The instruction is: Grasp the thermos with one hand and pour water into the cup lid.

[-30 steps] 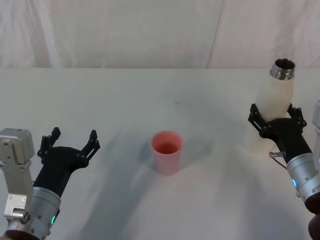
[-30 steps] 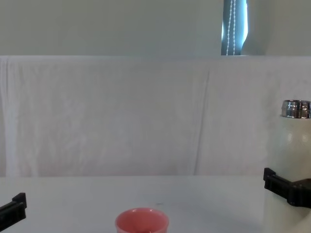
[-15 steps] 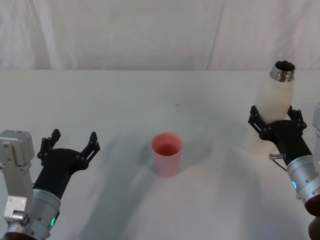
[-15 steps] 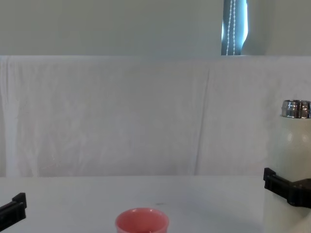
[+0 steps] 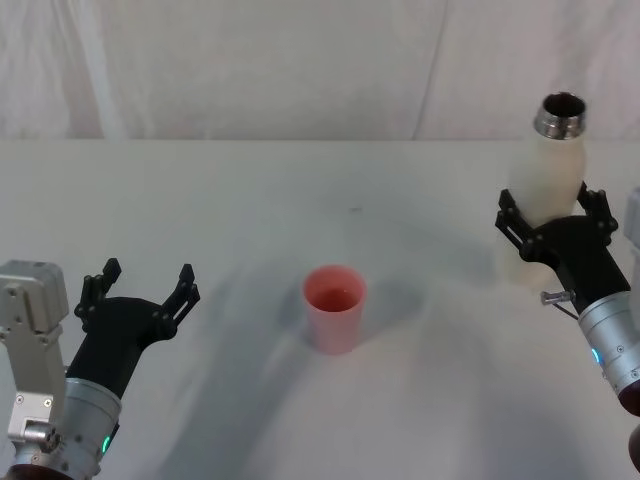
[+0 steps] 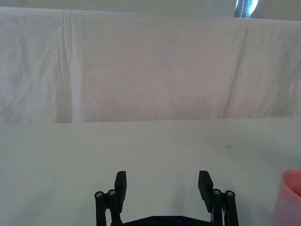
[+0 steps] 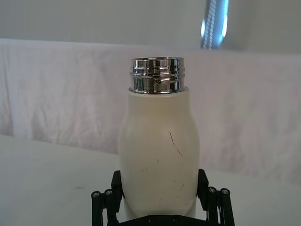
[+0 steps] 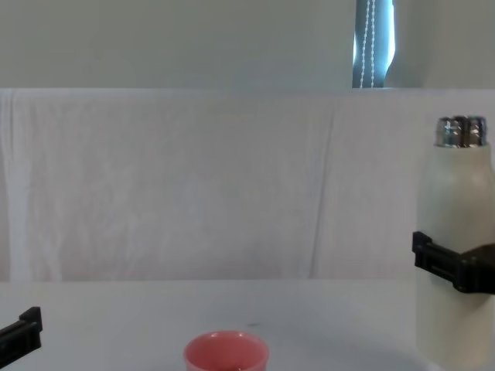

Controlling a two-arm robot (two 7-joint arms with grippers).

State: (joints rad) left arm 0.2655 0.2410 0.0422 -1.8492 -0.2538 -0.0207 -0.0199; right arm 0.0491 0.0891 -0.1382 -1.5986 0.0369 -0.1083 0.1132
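Observation:
The cream-white thermos (image 5: pixel 548 170) with its open steel neck stands upright at the right, held a little above the table. My right gripper (image 5: pixel 552 222) is shut on its lower body; the right wrist view shows the thermos (image 7: pixel 159 155) between the two fingers, and the chest view shows the thermos (image 8: pixel 455 232) at its right edge. The pink cup lid (image 5: pixel 334 306) stands upright at the table's middle, its rim also low in the chest view (image 8: pixel 226 354). My left gripper (image 5: pixel 140 288) rests open at the near left, well apart from the cup lid (image 6: pixel 292 195).
A white cloth hangs as a backdrop (image 5: pixel 250 60) behind the table. Bare tabletop lies between the cup lid and the thermos.
My right gripper has lifted the thermos upward and shifted it slightly left. The left arm and the cup lid have not moved.

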